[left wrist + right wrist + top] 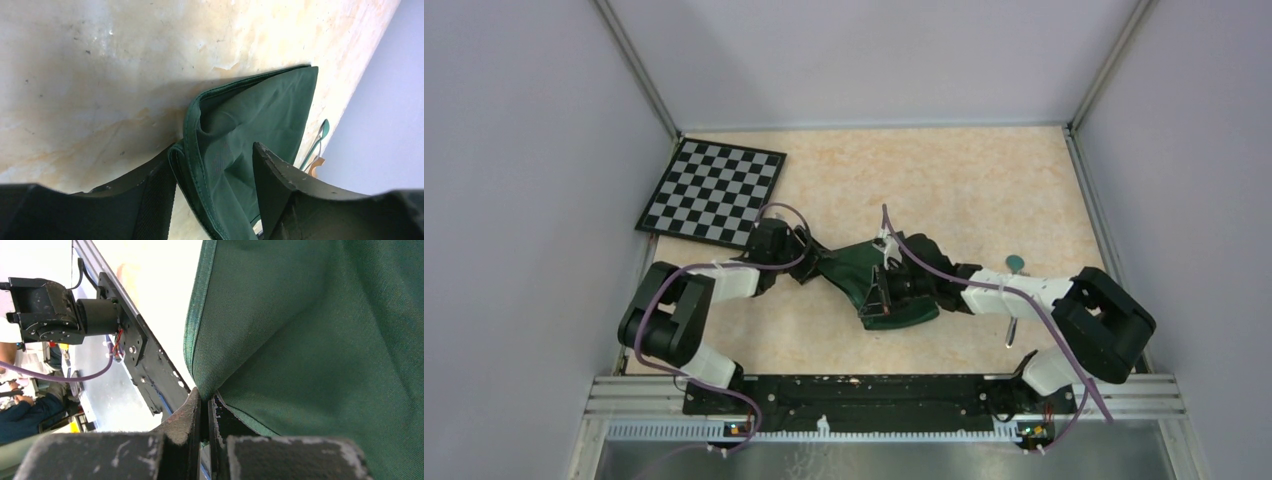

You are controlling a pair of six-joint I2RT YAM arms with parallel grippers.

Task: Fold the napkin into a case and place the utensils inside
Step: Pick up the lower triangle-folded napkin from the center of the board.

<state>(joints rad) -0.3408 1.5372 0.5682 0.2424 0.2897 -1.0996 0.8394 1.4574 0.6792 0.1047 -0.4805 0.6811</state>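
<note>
Checkered board sits at the far-left corner of the table, tilted, nothing on it. Left gripper is just right of the board's near corner. Its jaws are partway apart and straddle the hemmed left edge of the napkin. The cloth lies against the left finger, but there's no visible clamp on it. The napkin is right of the board and nearer the arm bases: dark green, bunched and pulled into a long uneven shape between the two grippers, not flat, no case formed. Left end is narrow, right end wider and partly lifted off the table. Right gripper is at the napkin's near edge, further right of the board, jaws closed tight, pinching the cloth at its hem. Utensils are well right of the board, apart from the napkin. Teal head shows beyond the right forearm, the silver stem runs under it. Can't make out the fork.
</note>
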